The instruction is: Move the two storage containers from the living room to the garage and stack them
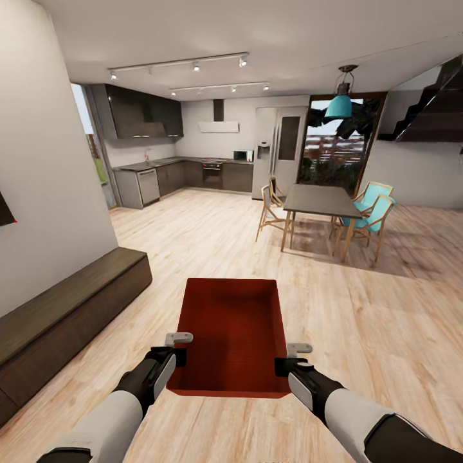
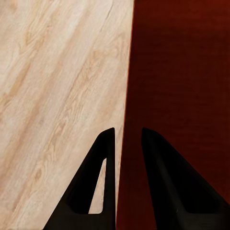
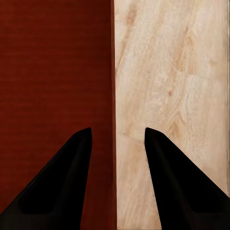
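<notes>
Head view shows us standing on the light plank floor (image 1: pixel 386 334) of the open room, with one orange-red storage container (image 1: pixel 235 331) held low in the centre of the frame, between our two arms. Its long axis runs away from us, toward the dining set (image 1: pixel 321 202) at the right middle and the kitchen units (image 1: pixel 173 177) at the upper left. The left hand (image 1: pixel 178 347) sits at the container's left long rim near the close end, and the right hand (image 1: pixel 289 359) at the right long rim opposite, so both are equally near and the bin lies straight between them.

Left wrist view adds what the head camera cannot: the two dark fingers (image 2: pixel 103 182) straddle the container wall (image 2: pixel 125 96), one outside over the planks, one over the red inside. The gap looks narrow, so we judge this hand clenched on the rim. Right wrist view shows the same straddle on the other wall (image 3: pixel 113 72), but with a wider gap between the fingers (image 3: pixel 177 177); whether it presses the wall or merely brackets it we cannot tell.

The low dark cabinet (image 1: pixel 71 308) runs along the left edge of the frame. We judge the carry barely begun, since grey concrete is nowhere in sight, and one container is all we see.
</notes>
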